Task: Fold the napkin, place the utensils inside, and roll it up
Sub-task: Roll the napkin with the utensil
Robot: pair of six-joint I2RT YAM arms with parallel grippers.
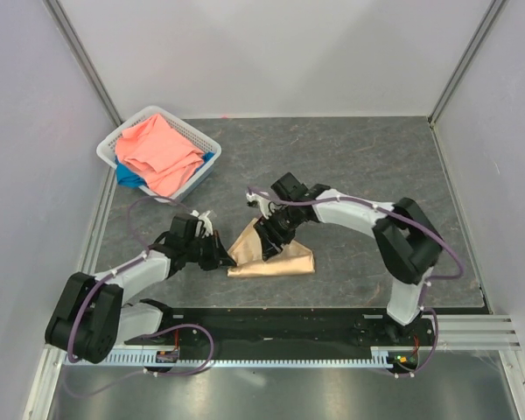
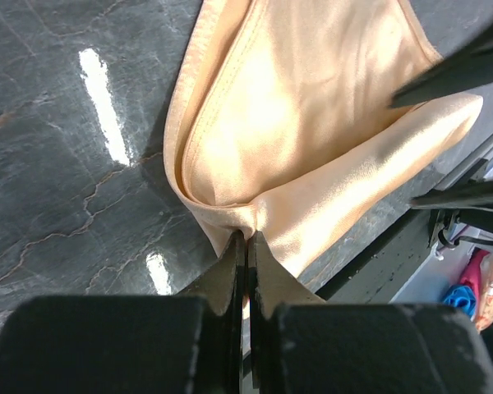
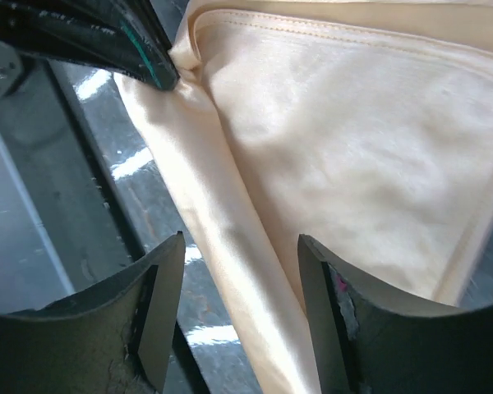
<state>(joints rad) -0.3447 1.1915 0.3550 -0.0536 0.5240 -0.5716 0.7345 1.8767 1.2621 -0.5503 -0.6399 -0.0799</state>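
Peach-gold napkin [image 1: 284,261] folded to triangle, flat on tabletop [image 1: 376,157] near front edge; upper part hidden under right end effector [image 1: 274,238] in top view. Its left corner clamped in left end effector [image 2: 246,240]; right jaws apart over cloth, contact unclear.

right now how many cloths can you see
3: the peach-gold napkin folded on the table, the coral-pink cloth in the white basket, a blue cloth beneath it; others may lie hidden there.

Lab test cell, not a home: I'm boxed in by plain white panels [image 1: 271,52] left, far, right; grey stone-look table [image 1: 359,157]; slotted cable duct [image 1: 271,359] and metal rail [image 1: 490,331] along near edge.
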